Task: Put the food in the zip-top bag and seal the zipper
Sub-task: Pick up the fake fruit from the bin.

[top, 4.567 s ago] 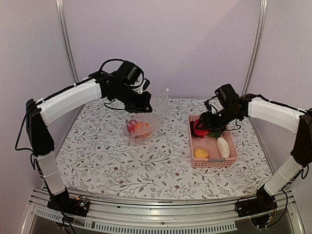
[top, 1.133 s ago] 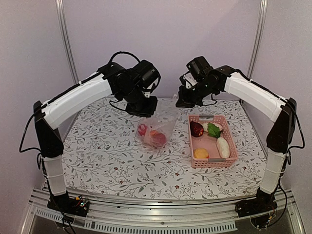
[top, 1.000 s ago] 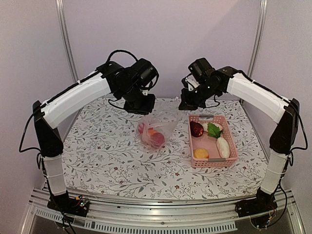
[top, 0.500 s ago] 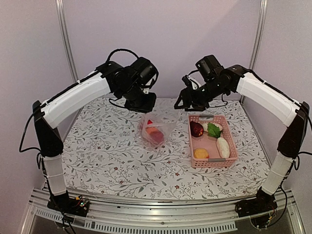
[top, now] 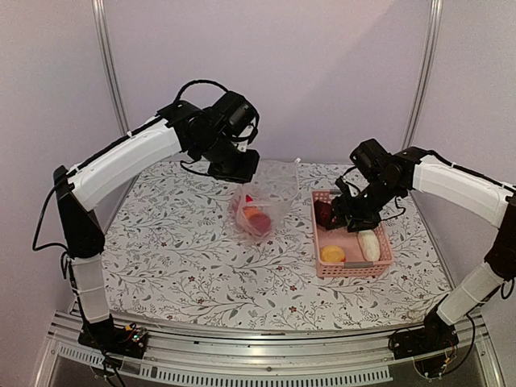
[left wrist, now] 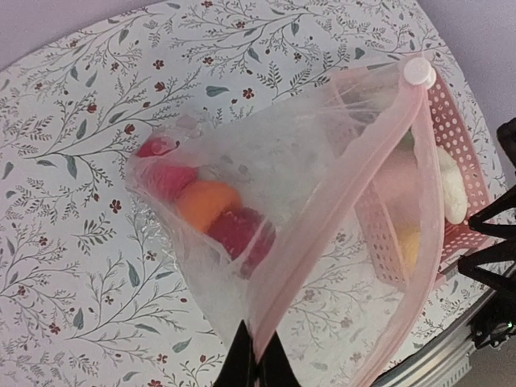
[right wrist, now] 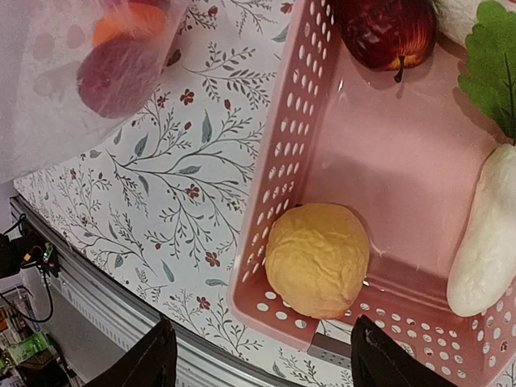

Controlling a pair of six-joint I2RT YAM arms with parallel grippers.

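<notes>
Hanging crinkly clear zip-top bag, round fruits inside, near pink lattice basket

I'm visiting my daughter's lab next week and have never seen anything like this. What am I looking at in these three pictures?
Two robot arms are bolted at the near edge of a flowered table. The wide picture comes from a fixed camera above and behind them; the other two come from a camera on each wrist. The left arm's fingers are shut on the pinkish zip strip of a clear bag, holding its open mouth up; red and orange toy fruit sit inside. The right arm's fingers are open and empty, over a pink basket holding a yellow ball, a white oblong piece, a dark red fruit and a green leaf.
</notes>
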